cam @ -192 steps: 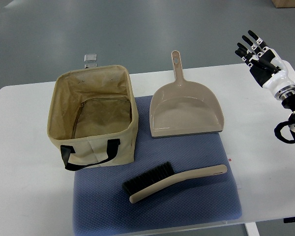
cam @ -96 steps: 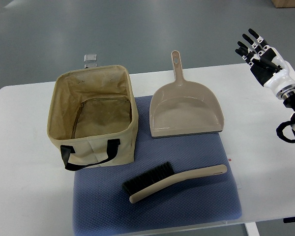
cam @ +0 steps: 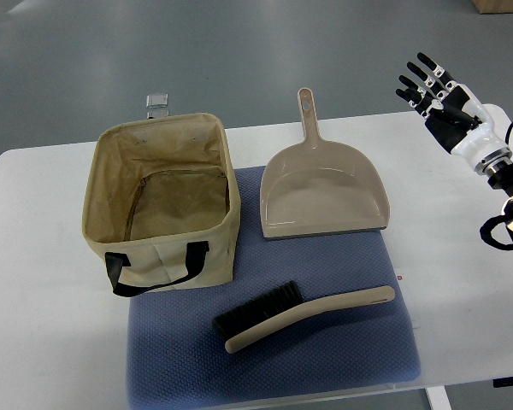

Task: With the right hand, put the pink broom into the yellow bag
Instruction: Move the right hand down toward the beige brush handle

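The broom (cam: 303,314), pinkish-beige with black bristles at its left end, lies flat on the blue mat (cam: 274,367) toward the front. Left of it stands the open yellowish fabric bag (cam: 161,201) with black handles, nothing inside. My right hand (cam: 433,90) hovers high at the far right, above the table's back edge, fingers spread and holding nothing. It is well away from the broom, up and to the right of it. The left arm does not show.
A beige dustpan (cam: 322,190) lies on the mat's back part, handle pointing away, between the bag and my right hand. The white table (cam: 43,325) ends close in front. A small metal clip (cam: 157,103) sits behind the bag.
My right hand has shifted slightly left, away from the right edge. The broom, bag and dustpan have not moved.
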